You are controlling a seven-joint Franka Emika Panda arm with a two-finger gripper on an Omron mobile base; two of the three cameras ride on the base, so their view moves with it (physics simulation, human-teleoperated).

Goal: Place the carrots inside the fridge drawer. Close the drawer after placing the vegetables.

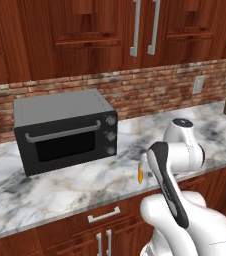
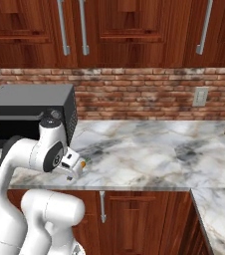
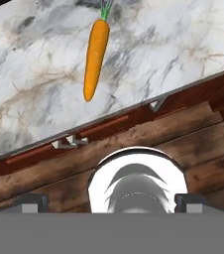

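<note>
A slim orange carrot with a green top lies flat on the marble counter, near its front edge.

A grey-veined white marble counter is backed by a red brick wall, in which a pale outlet plate is set. Dark red wooden cabinets with long metal handles are hung above, and matching drawers are fitted below.
</note>
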